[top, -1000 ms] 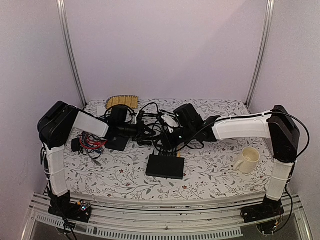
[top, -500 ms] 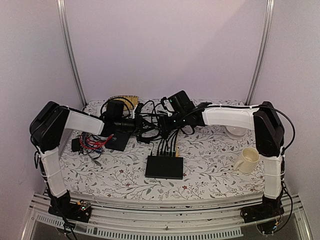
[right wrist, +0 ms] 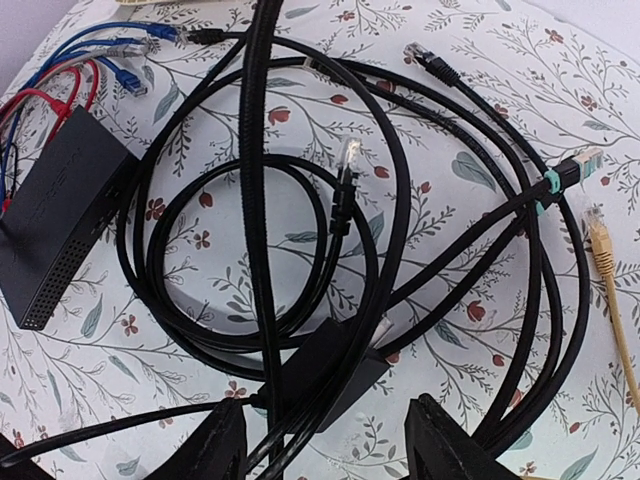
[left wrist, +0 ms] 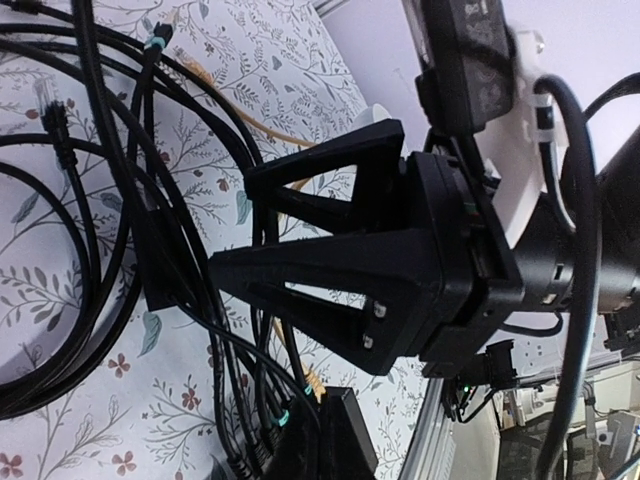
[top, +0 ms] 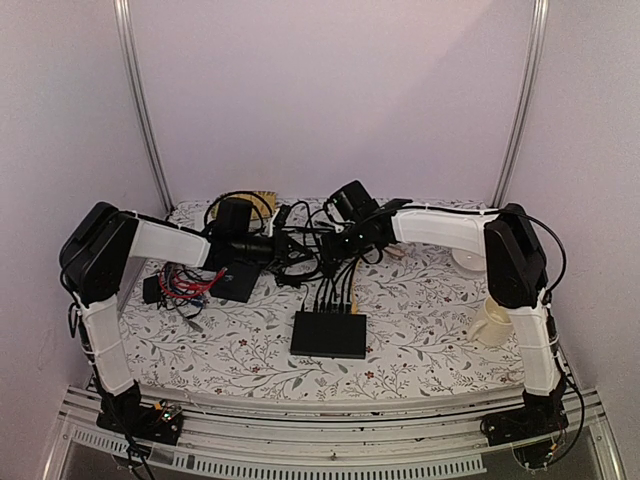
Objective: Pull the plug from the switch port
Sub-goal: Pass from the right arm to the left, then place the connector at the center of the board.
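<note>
Right tool (right wrist: 328, 420) gapes astride tangled cables (right wrist: 258, 200), gripping nothing; left tool (top: 280, 253) fully closed, hold unclear. Risk: clamping the wrong lead, dragging the switch (top: 330, 335).

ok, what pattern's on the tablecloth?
White tablecloth with grey-green leafy vines and small red flowers; right wrist view shows it best.

High rear view over table (top: 420, 330), close wrist views sharing the cables (right wrist: 343, 205)

Cream mug (top: 490, 325) stands right on floral cloth (top: 420, 340); red and blue cables (top: 190, 284) lie left
</note>
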Controlling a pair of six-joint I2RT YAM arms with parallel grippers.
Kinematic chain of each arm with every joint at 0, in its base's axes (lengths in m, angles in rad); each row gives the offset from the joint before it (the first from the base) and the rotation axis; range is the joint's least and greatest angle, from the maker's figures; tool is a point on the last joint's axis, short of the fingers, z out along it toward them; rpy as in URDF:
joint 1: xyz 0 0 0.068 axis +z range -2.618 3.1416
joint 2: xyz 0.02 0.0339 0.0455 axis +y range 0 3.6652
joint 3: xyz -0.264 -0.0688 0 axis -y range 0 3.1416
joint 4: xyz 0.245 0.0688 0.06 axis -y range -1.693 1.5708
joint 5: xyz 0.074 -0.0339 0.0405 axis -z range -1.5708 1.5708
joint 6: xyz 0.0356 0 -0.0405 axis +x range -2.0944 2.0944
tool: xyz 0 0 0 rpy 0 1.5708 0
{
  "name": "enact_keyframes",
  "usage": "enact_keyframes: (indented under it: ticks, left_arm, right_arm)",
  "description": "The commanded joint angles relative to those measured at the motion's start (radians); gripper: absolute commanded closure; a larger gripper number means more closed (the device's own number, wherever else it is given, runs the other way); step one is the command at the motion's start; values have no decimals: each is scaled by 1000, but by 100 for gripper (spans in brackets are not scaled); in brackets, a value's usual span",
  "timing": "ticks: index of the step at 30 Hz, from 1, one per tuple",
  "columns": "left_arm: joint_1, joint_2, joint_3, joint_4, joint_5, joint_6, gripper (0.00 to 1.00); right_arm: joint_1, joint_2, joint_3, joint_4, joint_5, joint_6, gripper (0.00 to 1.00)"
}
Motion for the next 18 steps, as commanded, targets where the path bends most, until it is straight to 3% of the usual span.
enact_keyframes:
  ticks: [1, 18]
  left_arm:
    - [-15, -37, 55, -11, 11, 34, 100]
    - [-42, -32, 90, -38, 5, 44, 100]
  right_arm:
    - [3, -3, 32, 1, 15, -23, 45]
    - [5, 185, 246, -92, 9, -42, 43]
